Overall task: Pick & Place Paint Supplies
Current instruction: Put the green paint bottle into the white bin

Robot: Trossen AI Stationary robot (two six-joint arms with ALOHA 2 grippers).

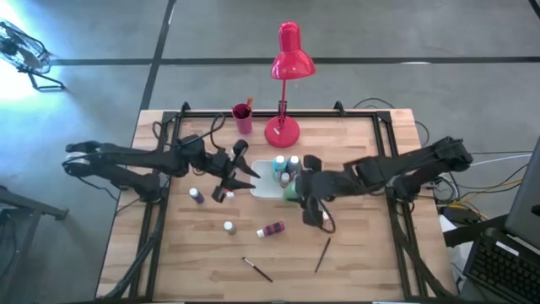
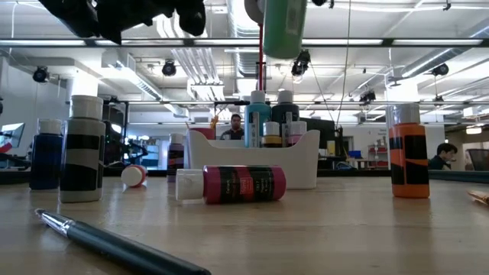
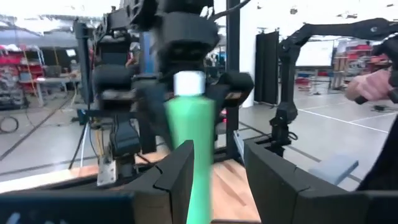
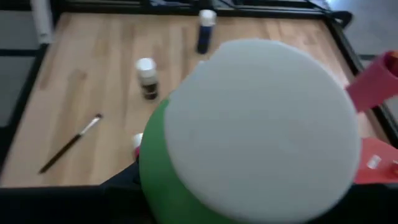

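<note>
Red lamp (image 1: pixel 289 59) behind tray (image 1: pixel 263 187); red cup (image 1: pixel 242 116) beside.

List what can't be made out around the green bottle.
- Right wrist view: the cap of the green bottle fills the picture, hiding the jaws of the right gripper.
- Low view: the top edge cuts off that bottle's upper end.
- Low view: the wall of the white tray hides the lower halves of bottles inside.
</note>
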